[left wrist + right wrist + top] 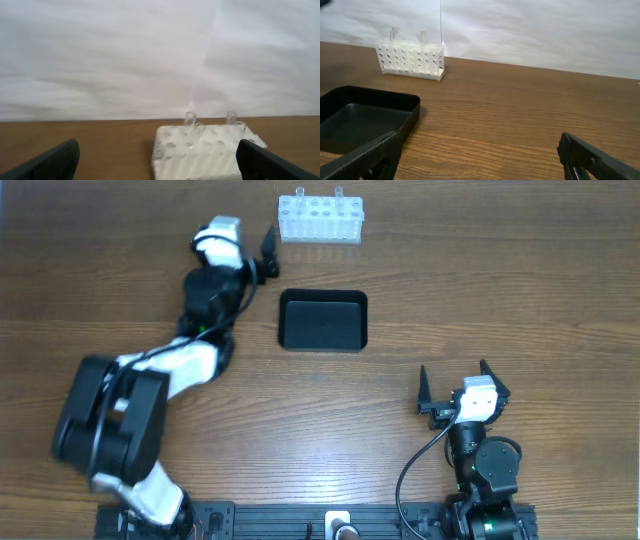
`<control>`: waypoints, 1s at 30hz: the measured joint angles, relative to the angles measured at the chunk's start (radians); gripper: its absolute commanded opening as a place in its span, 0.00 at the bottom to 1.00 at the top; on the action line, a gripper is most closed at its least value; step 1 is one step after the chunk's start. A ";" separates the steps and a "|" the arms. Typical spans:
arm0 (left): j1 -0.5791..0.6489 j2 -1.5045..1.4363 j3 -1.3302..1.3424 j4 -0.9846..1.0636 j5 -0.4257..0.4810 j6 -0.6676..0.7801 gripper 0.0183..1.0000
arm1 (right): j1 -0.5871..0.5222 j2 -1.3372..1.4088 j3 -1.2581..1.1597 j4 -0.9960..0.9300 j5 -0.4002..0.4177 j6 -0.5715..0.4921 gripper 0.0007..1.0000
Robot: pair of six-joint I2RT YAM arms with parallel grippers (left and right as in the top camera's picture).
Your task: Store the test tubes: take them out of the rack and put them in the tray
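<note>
Surface (520, 290): brown wood-grain top, flat, with a dull sheen.
Rack (321, 220): white rectangular block with side walls perforated by rows of small round holes; stands at the far edge of the surface, about midway along it.
Test tubes: two clear, thin-walled cylinders stand upright in the rack with their open rims above its top, one toward the left end (299, 194), the other right of its middle (338, 192).
Tray (323, 320): black, shallow, rectangular, with rounded corners, a low raised rim and a matte finish; lies flat on the near side of the rack, close to it but not touching.
Left gripper (266, 252): near the far edge, just beside the rack's left end; dark jaws spread wide, holding nothing, and the rack shows between them in the left wrist view.
Right gripper (453, 375): toward the near right of the surface, well apart from rack and tray; dark tapered jaws spread, holding nothing.
Backdrop (540, 30): plain white sheet rising behind the far edge.
</note>
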 measured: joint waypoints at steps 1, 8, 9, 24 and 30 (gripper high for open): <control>-0.008 0.032 0.029 0.001 0.000 0.000 1.00 | 0.000 0.000 0.000 0.000 0.000 0.001 0.99; -0.053 0.192 0.192 0.002 0.001 -0.005 1.00 | 0.000 0.000 0.000 0.000 0.000 0.000 0.99; -0.055 0.208 0.209 0.002 0.004 -0.010 1.00 | 0.000 0.000 0.000 0.000 0.000 0.000 0.99; -0.094 0.420 0.433 0.009 0.061 -0.035 1.00 | 0.000 0.000 0.000 0.000 0.000 0.000 0.99; -0.095 0.461 0.473 0.008 0.064 -0.034 1.00 | 0.000 0.000 0.000 0.000 0.000 0.000 0.99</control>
